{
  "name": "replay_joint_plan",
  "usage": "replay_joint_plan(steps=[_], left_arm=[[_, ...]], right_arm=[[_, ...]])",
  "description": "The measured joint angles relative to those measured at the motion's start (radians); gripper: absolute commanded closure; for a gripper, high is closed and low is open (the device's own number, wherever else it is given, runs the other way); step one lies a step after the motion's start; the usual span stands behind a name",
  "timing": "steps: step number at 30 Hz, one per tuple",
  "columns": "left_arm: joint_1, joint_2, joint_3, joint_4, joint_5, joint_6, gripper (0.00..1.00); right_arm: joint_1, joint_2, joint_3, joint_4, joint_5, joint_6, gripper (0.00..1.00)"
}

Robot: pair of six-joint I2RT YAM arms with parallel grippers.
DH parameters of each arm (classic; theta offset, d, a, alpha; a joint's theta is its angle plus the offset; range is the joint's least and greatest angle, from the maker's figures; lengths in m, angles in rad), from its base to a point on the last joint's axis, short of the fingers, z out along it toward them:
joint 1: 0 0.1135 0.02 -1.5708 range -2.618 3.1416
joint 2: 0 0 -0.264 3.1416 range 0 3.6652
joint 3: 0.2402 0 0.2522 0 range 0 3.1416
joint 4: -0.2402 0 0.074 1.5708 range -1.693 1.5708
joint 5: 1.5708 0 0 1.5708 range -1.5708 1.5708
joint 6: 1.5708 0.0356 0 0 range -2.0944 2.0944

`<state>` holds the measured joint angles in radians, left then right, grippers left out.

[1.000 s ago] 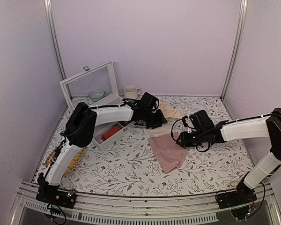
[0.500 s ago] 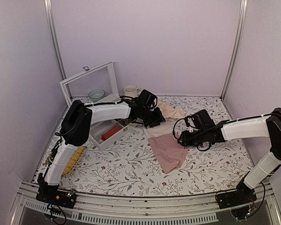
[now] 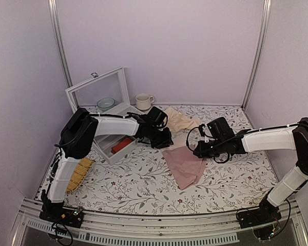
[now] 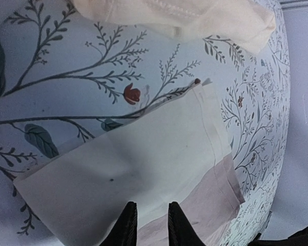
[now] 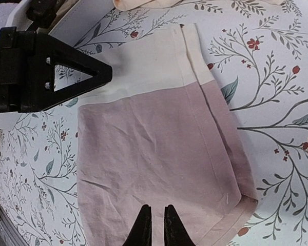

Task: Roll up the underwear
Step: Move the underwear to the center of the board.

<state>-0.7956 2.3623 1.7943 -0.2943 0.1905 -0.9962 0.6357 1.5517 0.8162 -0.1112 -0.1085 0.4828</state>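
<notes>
Both pairs of fingers had narrowed since a second earlier, and the left gripper (image 3: pixel 163 141) had shifted toward 8 o'clock. Underwear (image 3: pixel 186 166) lay flat mid-table (image 3: pixel 138 187), pink part nearest. Right gripper (image 5: pixel 154 210) at its 2 o'clock edge, fingers almost together on pink fabric; grip unclear. Left gripper at 11 o'clock, narrow gap over the cream waistband (image 4: pixel 143 148); hold unclear. Beige cloth (image 3: pixel 180 122) beyond, at 12 o'clock.

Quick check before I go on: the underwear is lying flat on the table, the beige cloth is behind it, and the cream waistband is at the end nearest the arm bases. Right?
Not quite. The underwear does lie flat on the table with the beige cloth behind it, but the cream waistband is at the far end, toward the back wall. The pink end points to the arm bases. The top view shows this.
</notes>
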Motion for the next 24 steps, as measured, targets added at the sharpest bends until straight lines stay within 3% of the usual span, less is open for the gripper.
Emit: replay_joint_plan(steps=[6,24], left_arm=[[-0.001,0.0,-0.009,0.021,0.003,0.0,0.79],[-0.002,0.002,-0.02,0.009,0.005,-0.001,0.83]], right_arm=[[0.084,0.037,0.048,-0.001,0.003,0.001,1.0],[0.117,0.226,0.053,0.099,-0.02,0.033,1.0]])
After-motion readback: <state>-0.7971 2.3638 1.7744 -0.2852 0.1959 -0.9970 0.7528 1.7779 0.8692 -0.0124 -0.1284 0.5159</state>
